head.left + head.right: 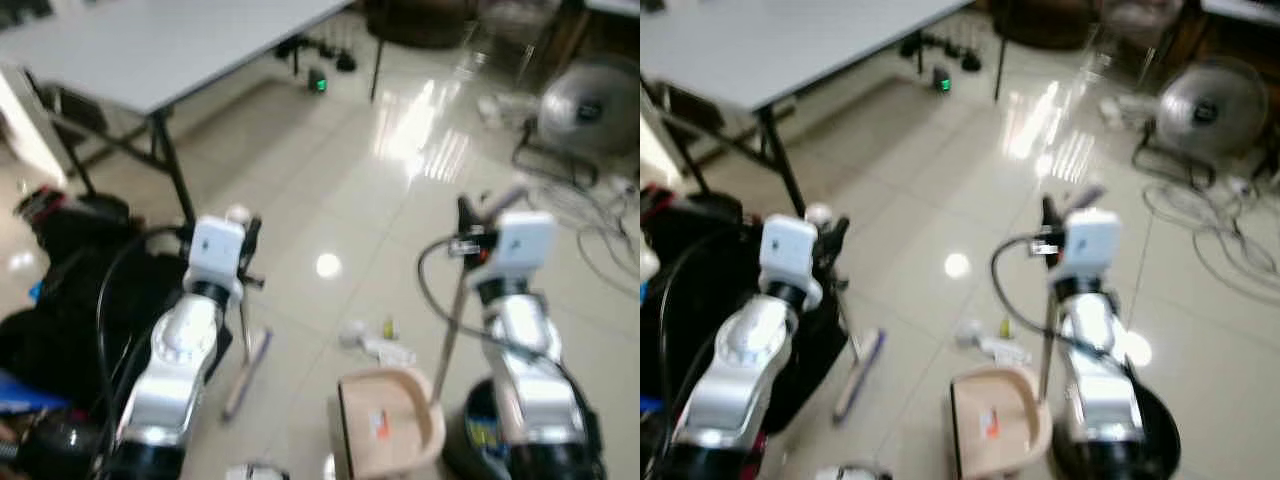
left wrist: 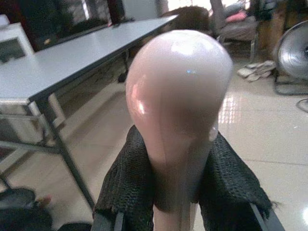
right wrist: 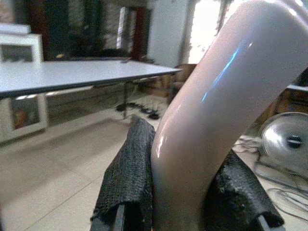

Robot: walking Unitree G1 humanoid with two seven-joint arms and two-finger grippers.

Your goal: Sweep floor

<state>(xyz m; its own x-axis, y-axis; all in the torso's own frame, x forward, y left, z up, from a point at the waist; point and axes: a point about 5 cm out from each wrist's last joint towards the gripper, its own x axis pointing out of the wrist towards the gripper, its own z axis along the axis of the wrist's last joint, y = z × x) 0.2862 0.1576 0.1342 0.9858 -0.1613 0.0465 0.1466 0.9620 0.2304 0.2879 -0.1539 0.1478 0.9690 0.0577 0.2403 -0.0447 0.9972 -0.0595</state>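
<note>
My left gripper (image 2: 180, 202) pinches the broom (image 1: 245, 372) by its knob; my right gripper (image 3: 185, 202) pinches the dustpan (image 1: 390, 420) handle. Litter (image 1: 375, 342) lies between them, ahead of the pan.

The place looked like a home's workroom or storeroom; glossy beige floor tiles (image 1: 330, 190) reflected window light; a grey folding table (image 1: 150, 45) stood at one side; a floor fan (image 1: 590, 105) and loose cables (image 1: 590, 215) lay beyond; dark bags (image 1: 60, 290) were heaped by the table's leg.
</note>
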